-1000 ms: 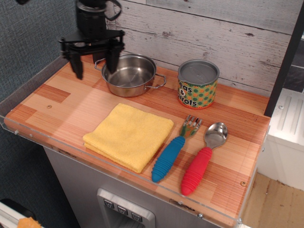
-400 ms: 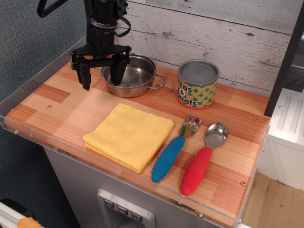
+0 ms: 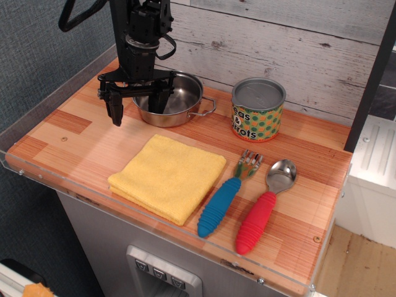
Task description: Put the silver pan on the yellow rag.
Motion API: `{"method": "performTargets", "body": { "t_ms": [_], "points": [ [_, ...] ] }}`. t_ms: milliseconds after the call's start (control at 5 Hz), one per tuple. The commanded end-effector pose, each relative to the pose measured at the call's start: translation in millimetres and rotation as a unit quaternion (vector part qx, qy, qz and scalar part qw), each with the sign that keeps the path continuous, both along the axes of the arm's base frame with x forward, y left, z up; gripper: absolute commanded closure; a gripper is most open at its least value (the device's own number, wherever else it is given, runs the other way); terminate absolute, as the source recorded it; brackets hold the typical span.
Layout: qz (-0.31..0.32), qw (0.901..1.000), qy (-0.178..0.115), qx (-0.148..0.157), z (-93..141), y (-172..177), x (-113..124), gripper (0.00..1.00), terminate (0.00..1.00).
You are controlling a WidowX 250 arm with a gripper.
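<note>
We see the gripper (image 3: pixel 137 103) spread wide, straddling the silver pan's (image 3: pixel 176 99) left rim nr back edge. Yellow rag (image 3: pixel 168 177) sits nr front edge.

Shown are a silver pan (image 3: pixel 179 99), yellow rag (image 3: pixel 168 176), green orange-dotted can (image 3: pixel 257 111), blue-handled fork (image 3: pixel 225 200) and red-handled spoon (image 3: pixel 263 207).

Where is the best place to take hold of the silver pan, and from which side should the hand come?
Probably the left rim of the silver pan, taken from above. The pan stands upright and open, so one finger can go inside and one outside its thin wall. The open hand already hangs there, straddling that rim. The wire loop handle on the right looks thin and harder to pinch.
</note>
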State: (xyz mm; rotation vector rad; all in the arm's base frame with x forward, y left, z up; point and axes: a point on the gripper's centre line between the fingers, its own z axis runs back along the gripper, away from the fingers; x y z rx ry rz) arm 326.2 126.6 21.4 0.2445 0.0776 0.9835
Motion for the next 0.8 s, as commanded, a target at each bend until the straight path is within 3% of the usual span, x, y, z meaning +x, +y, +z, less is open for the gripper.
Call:
{"method": "performTargets", "body": {
  "t_ms": [0, 200, 400, 600],
  "points": [
    [-0.002, 0.9997, -0.024, 0.000, 4.1, 4.7, 8.7, 0.00, 0.00],
    [-0.015, 0.9992, -0.038, -0.001, 0.5, 7.6, 7.7, 1.00, 0.00],
    [-0.021, 0.9978, -0.063, -0.006, 2.7, 11.0, 4.3, 1.00, 0.00],
    [-0.020, 0.9976, -0.067, 0.000, 8.5, 10.6, 3.1, 1.00, 0.00]
  ]
}}
